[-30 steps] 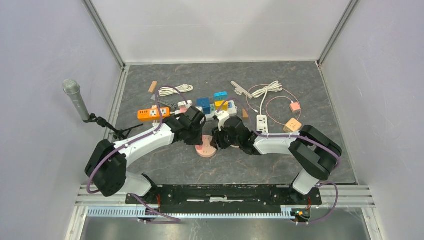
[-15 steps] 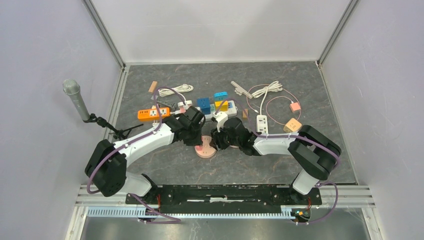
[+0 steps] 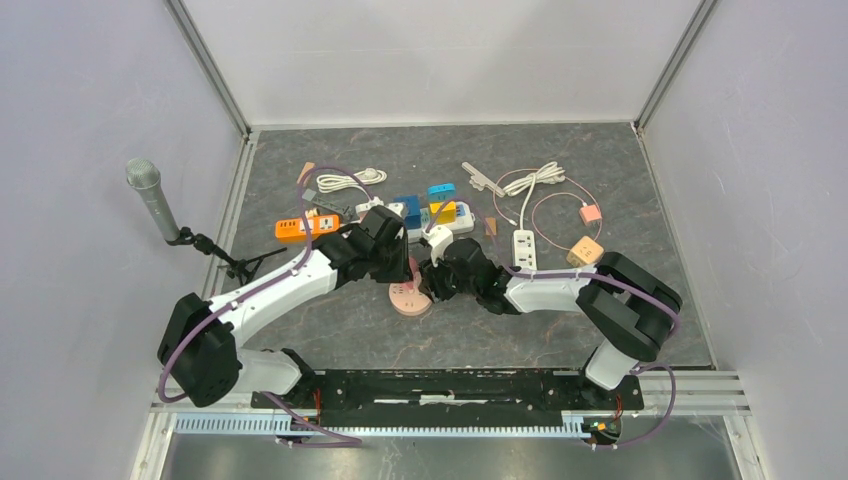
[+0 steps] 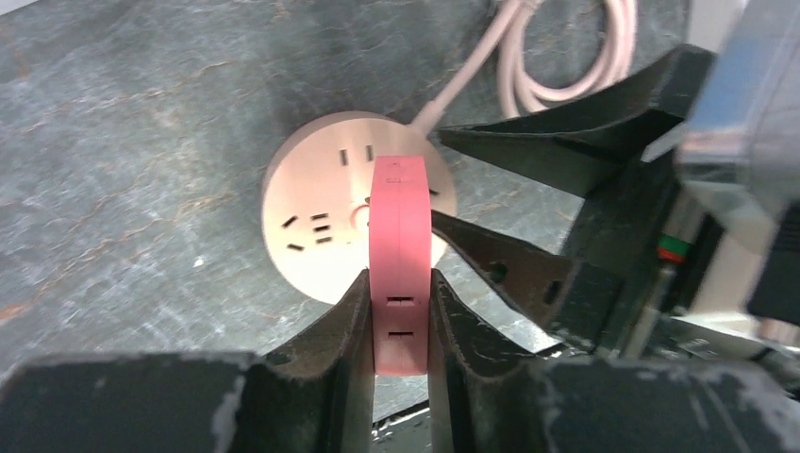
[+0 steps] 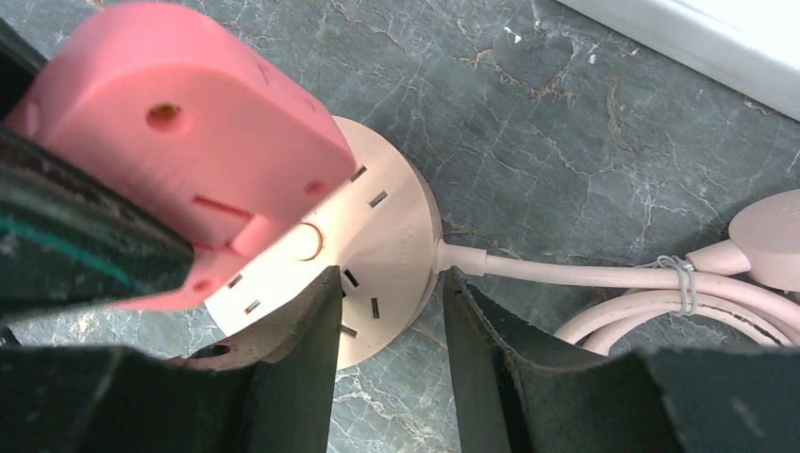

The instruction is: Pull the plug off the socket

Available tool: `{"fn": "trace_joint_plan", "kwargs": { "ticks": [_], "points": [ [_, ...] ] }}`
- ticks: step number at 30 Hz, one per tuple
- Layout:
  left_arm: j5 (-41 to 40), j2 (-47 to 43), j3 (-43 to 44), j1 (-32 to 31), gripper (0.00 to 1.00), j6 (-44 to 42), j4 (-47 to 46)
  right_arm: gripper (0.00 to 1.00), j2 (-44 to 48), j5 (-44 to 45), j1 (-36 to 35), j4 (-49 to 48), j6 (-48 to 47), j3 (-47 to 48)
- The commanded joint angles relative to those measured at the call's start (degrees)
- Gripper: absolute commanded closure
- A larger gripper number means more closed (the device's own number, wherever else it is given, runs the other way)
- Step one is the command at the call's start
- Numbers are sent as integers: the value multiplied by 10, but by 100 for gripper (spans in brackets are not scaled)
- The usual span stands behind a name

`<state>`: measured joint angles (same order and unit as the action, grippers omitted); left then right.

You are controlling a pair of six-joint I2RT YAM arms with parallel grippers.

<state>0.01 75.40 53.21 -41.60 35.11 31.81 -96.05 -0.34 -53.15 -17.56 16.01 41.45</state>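
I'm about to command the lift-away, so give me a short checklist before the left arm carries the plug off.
1. Grip of the left end effector on the pink plug: ok, its fingers clamp both flat sides.
2. Plug prongs clear of the round socket: cannot tell, the prongs are hidden in every view.
3. Right end effector placed to steady the socket: ok, its fingers straddle the rim at the cable exit. Actual contact: cannot tell.
4. Slack in the cable: ok, it lies in loose loops on the table.
5. Clearance between the two end effectors: not ok, they are crowded close over the socket.
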Motion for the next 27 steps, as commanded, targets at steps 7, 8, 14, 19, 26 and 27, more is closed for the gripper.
{"fn": "trace_joint_plan", "kwargs": {
  "ticks": [7, 8, 14, 19, 26, 27],
  "points": [
    [-86, -16, 17, 5, 98, 5, 48, 51, -14, 21, -3, 201, -18, 2],
    [-88, -17, 15, 8, 98, 6, 50, 50, -9, 14, -2, 206, -18, 12],
    [-4, -37, -31, 91, 98, 18, 23, 47, 32, -10, 29, 256, -24, 84],
    [95, -49, -79, 175, 98, 40, -11, 41, 92, -42, 64, 250, -4, 92],
    [176, -41, -135, 214, 98, 82, -60, 37, 149, -49, 85, 248, 22, 87],
    [174, -40, -139, 216, 98, 87, -57, 37, 154, -52, 89, 247, 23, 86]
  ]
}}
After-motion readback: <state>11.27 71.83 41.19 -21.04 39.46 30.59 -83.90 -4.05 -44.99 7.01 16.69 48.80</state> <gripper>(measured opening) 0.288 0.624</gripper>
